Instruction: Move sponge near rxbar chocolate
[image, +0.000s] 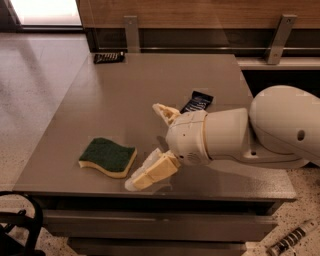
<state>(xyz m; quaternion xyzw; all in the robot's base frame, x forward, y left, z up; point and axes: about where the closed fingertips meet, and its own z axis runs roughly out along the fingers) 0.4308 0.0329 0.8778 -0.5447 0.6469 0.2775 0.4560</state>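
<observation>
**Q:** Work surface?
**A:** Grey matte tabletop (125, 85). My gripper (144, 146) hangs above its near edge, fingers (150, 174) spread wide.

**Q:** Beyond the far edge?
**A:** Wooden wall panel (200, 12) over a dark recess (200, 39). Two upright metal brackets (131, 32) are fixed across it.

**Q:** Floor and light?
**A:** Pale speckled floor (35, 80) off the left edge. Bright glare (45, 11) lies past the far-left corner and reflects on that floor.
</observation>
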